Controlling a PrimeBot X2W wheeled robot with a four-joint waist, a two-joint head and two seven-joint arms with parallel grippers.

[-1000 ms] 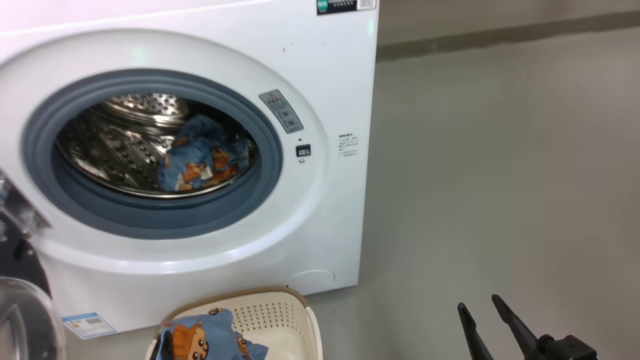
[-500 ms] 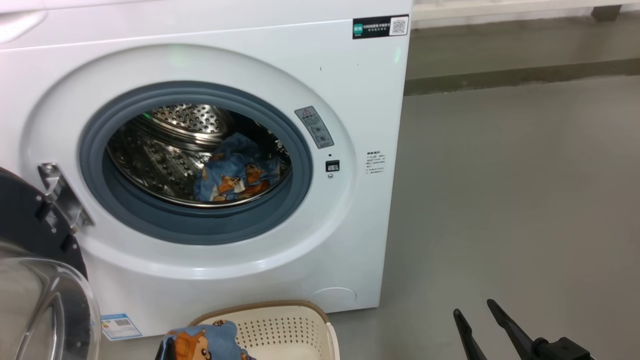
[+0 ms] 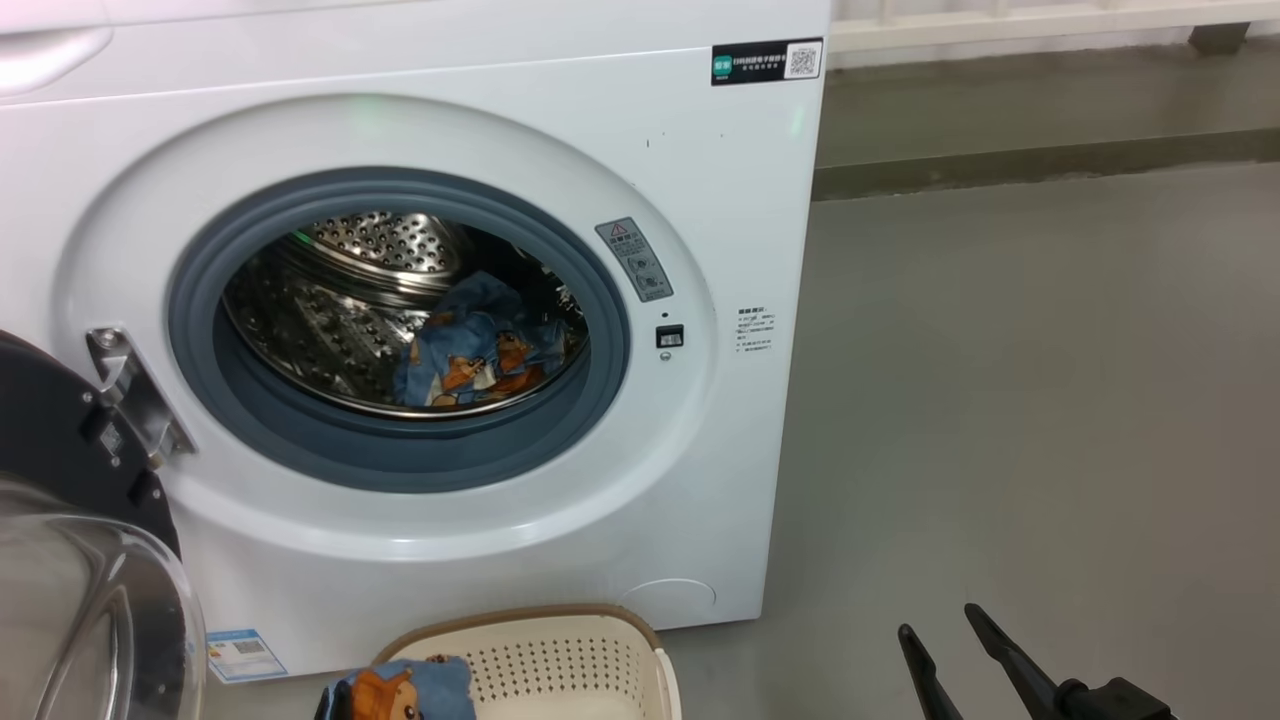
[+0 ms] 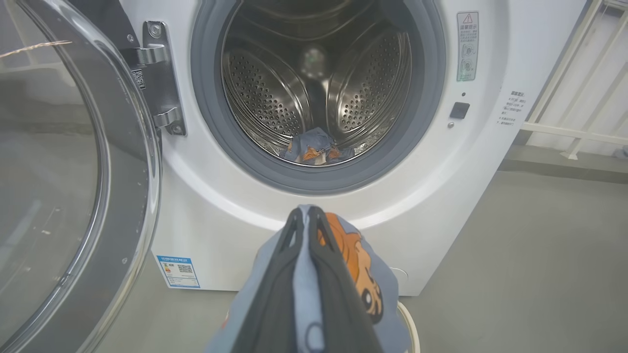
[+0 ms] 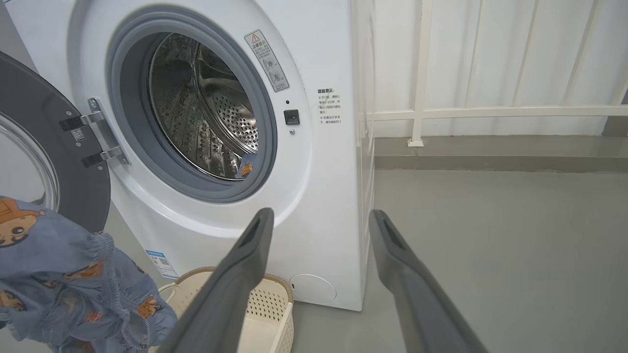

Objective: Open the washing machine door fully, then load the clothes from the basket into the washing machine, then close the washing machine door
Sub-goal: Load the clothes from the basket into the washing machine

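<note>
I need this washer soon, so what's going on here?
The robot is loading laundry. The washing machine door stands open and one bear-print piece lies in the drum. The left gripper is shut on another blue bear-print garment, held up near the basket. The right gripper is open and holds nothing.

1x white boxy washing machine [image 3: 700, 200] | 1x round black-rimmed glass door [image 3: 50, 440] | 1x cream perforated basket [image 3: 560, 660] | 2x blue bear-print clothes bundles [image 3: 470, 355] [image 3: 400, 692]

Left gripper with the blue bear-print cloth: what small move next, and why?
Probably ease the left gripper forward into the perforated steel drum: it is shut on the light blue bear-print cloth, and the dark-faced glass door stands wide open.
</note>
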